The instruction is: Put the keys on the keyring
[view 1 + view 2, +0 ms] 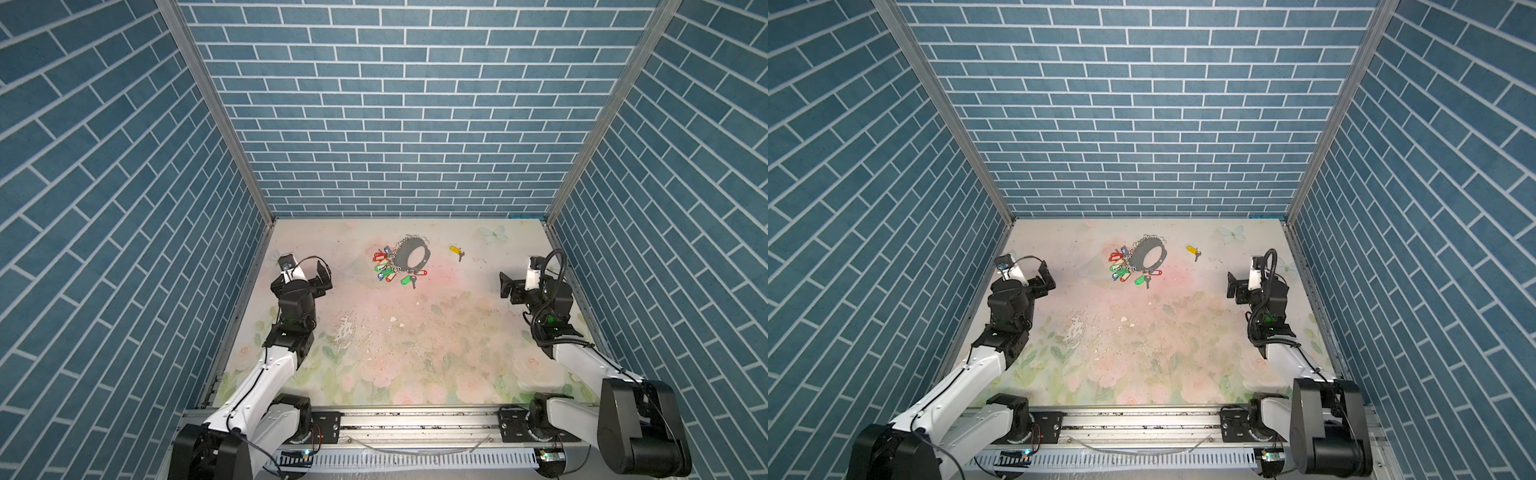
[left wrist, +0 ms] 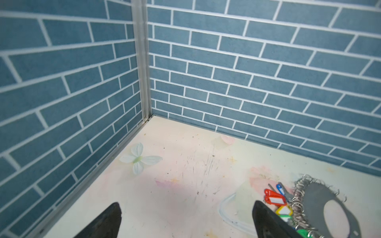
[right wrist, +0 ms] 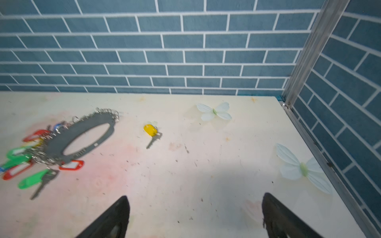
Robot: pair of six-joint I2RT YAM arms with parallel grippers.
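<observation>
From here the cell reads evenly bright under soft, diffuse light, with no glare anywhere. In the right wrist view a broad, soft-edged shadow lies on the table (image 3: 226, 177). The keyring (image 3: 58, 144) and its coloured tags (image 3: 24, 158) look smeared there; motion blur or soft focus, I can't tell which. The brick wall (image 2: 61, 92) lines curve toward the edges of the left wrist view.
</observation>
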